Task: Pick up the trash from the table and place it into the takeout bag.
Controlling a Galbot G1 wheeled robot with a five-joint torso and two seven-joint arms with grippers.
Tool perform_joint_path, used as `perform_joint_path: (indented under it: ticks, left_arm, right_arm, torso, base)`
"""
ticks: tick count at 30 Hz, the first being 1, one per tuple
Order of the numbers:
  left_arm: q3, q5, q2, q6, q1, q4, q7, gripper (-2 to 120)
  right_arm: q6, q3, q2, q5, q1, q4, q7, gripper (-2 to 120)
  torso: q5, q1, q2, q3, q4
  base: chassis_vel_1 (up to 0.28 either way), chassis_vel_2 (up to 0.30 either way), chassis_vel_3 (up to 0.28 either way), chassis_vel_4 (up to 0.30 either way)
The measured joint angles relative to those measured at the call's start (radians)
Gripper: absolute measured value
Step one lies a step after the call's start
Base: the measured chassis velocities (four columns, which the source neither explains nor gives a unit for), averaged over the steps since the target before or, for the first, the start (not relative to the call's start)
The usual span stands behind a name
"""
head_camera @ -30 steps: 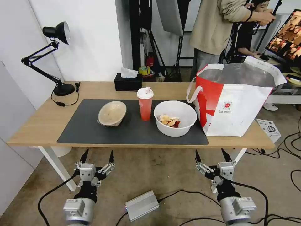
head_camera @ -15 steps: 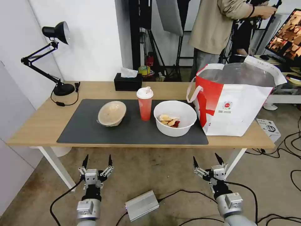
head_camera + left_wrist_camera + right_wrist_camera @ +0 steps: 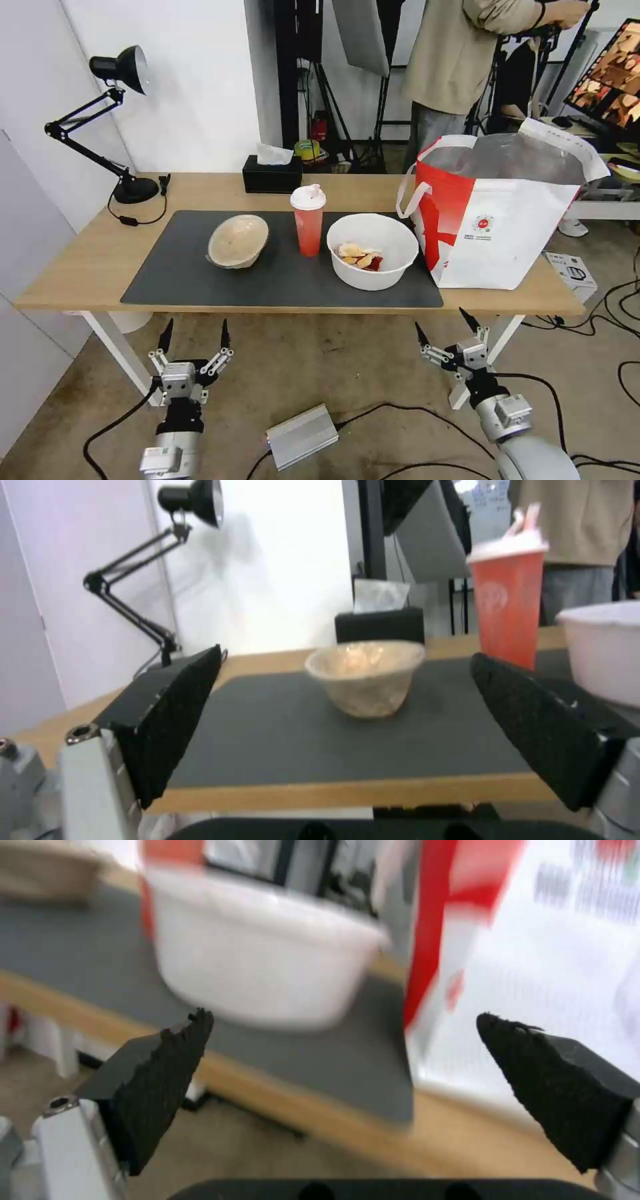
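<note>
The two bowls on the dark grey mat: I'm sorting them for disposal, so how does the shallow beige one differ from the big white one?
The shallow beige bowl is smaller and tilted; the large round white bowl is bigger, deeper and sits level. The beige bowl looks empty, while the white one holds food scraps. The beige bowl stands left of the tall red translucent cup, the white one right of it. Both rest on the mat, untouched.

Wall [image 3: 200, 80]: plain white, upper left of frame.
Floor [image 3: 320, 373]: bare concrete, cables [image 3: 600, 300] at lower right.
</note>
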Motion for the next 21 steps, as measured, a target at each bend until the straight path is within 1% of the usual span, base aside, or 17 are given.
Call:
perform_joint_path:
  ticks: [1,2,3,4,5,6,14,16,17,18,19,20,21]
  left_arm:
    - [0.0,0.0,0.0,0.0,0.0,0.0,0.0,100]
    - [-0.001,0.0,0.0,0.002,0.006,-0.013,0.0,100]
    - [-0.001,-0.001,0.0,0.003,0.008,-0.021,0.001,100]
    - [-0.002,-0.001,0.0,0.003,0.01,-0.026,0.001,100]
    - [-0.002,-0.001,0.0,0.003,0.01,-0.026,0.001,100]
    - [-0.002,-0.001,-0.001,0.004,0.011,-0.033,0.001,100]
    - [-0.001,-0.001,-0.002,0.006,0.016,-0.046,0.002,100]
    - [0.0,-0.002,-0.002,0.006,0.016,-0.047,0.002,100]
    - [0.0,-0.002,-0.002,0.006,0.015,-0.048,0.002,100]
    - [0.001,-0.002,-0.001,0.007,0.014,-0.05,0.004,100]
    - [0.001,-0.002,-0.001,0.007,0.014,-0.05,0.004,100]
    - [0.0,-0.002,0.0,0.011,0.014,-0.055,0.003,100]
    - [0.001,-0.002,0.001,0.015,0.012,-0.058,0.003,100]
  right_arm:
    - [0.0,0.0,0.0,0.0,0.0,0.0,0.0,100]
    - [-0.013,0.006,-0.026,0.016,-0.017,0.046,-0.002,100]
    - [-0.021,0.011,-0.044,0.027,-0.029,0.081,-0.003,100]
    - [-0.027,0.013,-0.052,0.032,-0.034,0.096,-0.004,100]
    - [-0.027,0.013,-0.052,0.032,-0.034,0.096,-0.004,100]
    - [-0.031,0.013,-0.055,0.035,-0.038,0.102,-0.005,100]
    - [-0.035,0.015,-0.063,0.042,-0.047,0.122,-0.005,100]
    - [-0.05,0.019,-0.081,0.061,-0.074,0.175,-0.005,100]
    - [-0.054,0.021,-0.09,0.067,-0.091,0.211,-0.005,100]
    - [-0.057,0.022,-0.092,0.07,-0.095,0.22,-0.005,100]
    - [-0.057,0.022,-0.092,0.07,-0.095,0.22,-0.005,100]
    - [-0.064,0.023,-0.1,0.078,-0.11,0.244,-0.005,100]
    - [-0.071,0.027,-0.109,0.088,-0.124,0.277,-0.005,100]
  torso:
    - [0.0,0.0,0.0,0.0,0.0]
    - [0.0002,0.0,0.0,0.0,0.0]
    - [-0.0006,0.0,0.0,0.0,-0.0001]
    - [-0.0004,0.0,0.0,0.0,0.0]
    - [-0.0004,0.0,0.0,0.0,0.0]
    - [0.0004,0.0,0.0,0.0,-0.0001]
    - [0.0002,0.0,0.0,0.0,0.0]
    - [0.0006,0.0,0.0,0.0,0.0]
    - [-0.001,0.0,0.0,0.0,0.0]
    - [-0.0002,0.0,0.0,0.0,-0.0001]
    - [-0.0002,0.0,0.0,0.0,-0.0001]
    - [0.0011,0.0,0.0,0.0,-0.0001]
    - [0.0005,0.0,0.0,0.0,0.0002]
  base:
    - [0.0,0.0,0.0,0.0]
    - [0.0,0.0,0.0,0.0]
    - [0.0,0.0,0.0,0.0]
    - [0.0,0.0,0.0,0.0]
    - [0.0,0.0,0.0,0.0]
    - [0.0,0.0,0.0,0.0]
    - [0.0,0.0,0.0,0.0]
    - [0.0,0.0,0.0,0.0]
    - [0.0,0.0,0.0,0.0]
    - [0.0,0.0,0.0,0.0]
    - [0.0,0.0,0.0,0.0]
    - [0.0,0.0,0.0,0.0]
    - [0.0,0.0,0.0,0.0]
